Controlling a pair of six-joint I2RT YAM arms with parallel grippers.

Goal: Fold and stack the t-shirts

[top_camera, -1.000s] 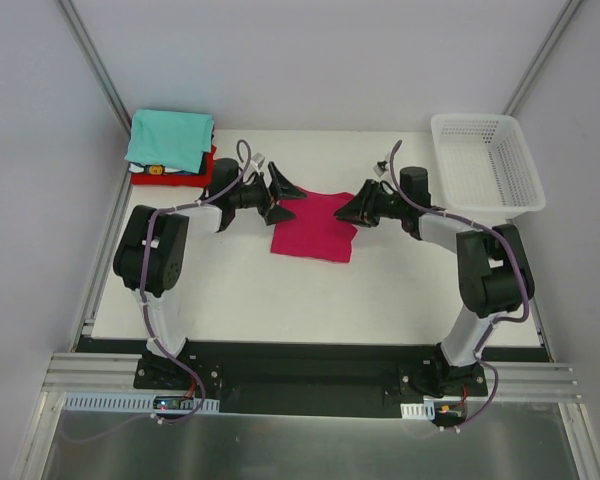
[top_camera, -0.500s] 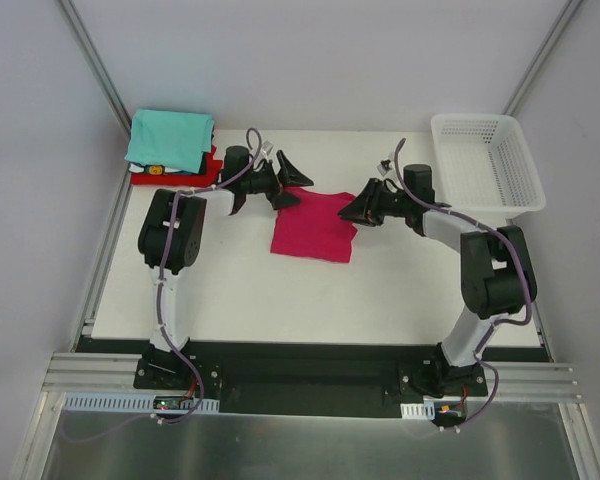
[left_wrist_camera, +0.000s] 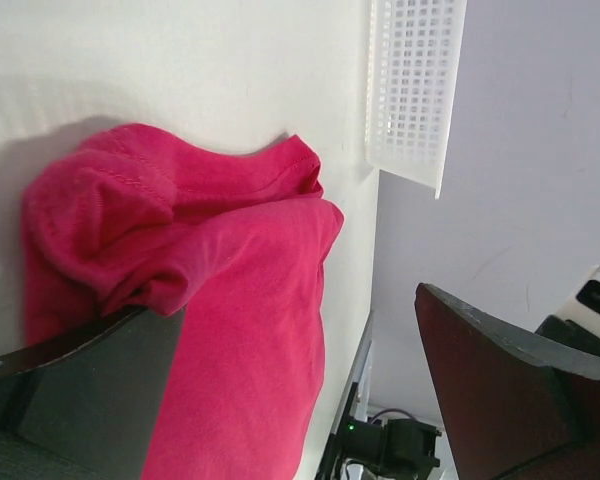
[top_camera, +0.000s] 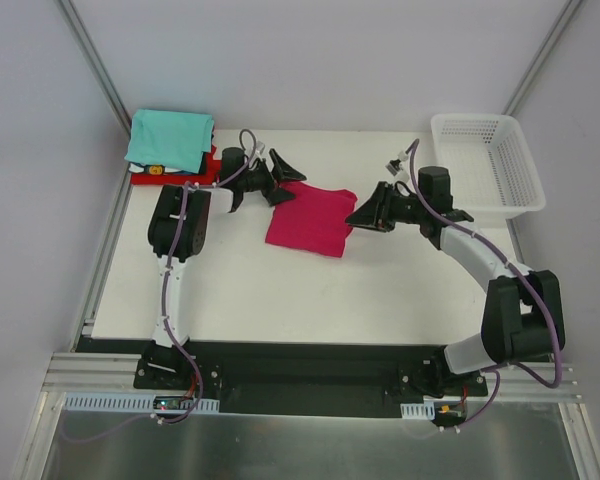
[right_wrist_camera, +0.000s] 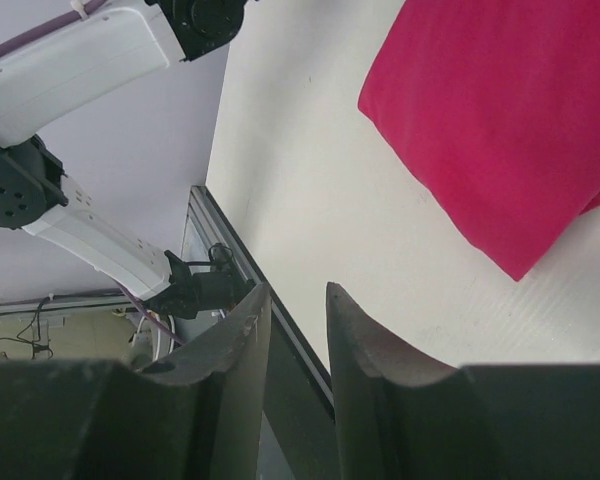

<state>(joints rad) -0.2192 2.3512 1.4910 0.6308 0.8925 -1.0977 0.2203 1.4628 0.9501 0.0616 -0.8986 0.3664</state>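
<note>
Soft, limp magenta t-shirt beneath my wide-spread left pincer — I'd pinch its bunched edge; right pincer barely parted, empty.

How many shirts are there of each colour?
Pink shirt: 1
Teal shirt: 1
Red shirt: 1
Dark-and-white shirt: 1
Total: 4 shirts
</note>
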